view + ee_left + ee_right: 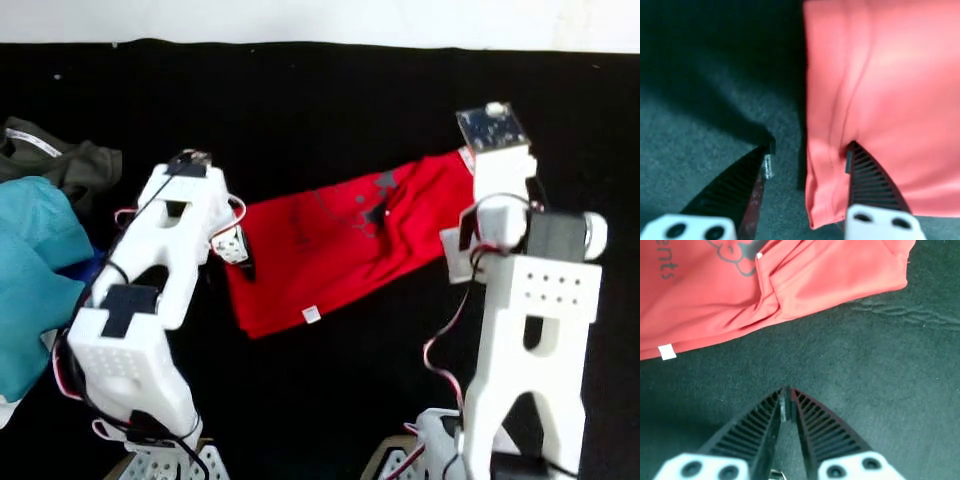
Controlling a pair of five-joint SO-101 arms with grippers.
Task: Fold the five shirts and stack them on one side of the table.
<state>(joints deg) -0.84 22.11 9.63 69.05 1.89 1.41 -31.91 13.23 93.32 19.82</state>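
A red shirt (pixel 340 245) with a dark print lies slanted across the middle of the black table, partly folded, a white tag near its front edge. In the left wrist view my left gripper (pixel 810 150) is open at the red shirt's (pixel 880 100) left edge, one finger (pixel 867 175) on the fabric and the other on the black cloth. From above, that gripper (pixel 241 258) sits at the shirt's left end. My right gripper (pixel 788 391) is shut on nothing, high over bare cloth just in front of the shirt's (pixel 765 290) right part.
A teal shirt (pixel 30 270) and a dark olive shirt (pixel 60 160) are heaped at the table's left edge, with a bit of blue fabric (pixel 88 268) beside them. The black table cloth (pixel 330 100) stretches behind the red shirt. The right arm (pixel 525 300) stands at the front right.
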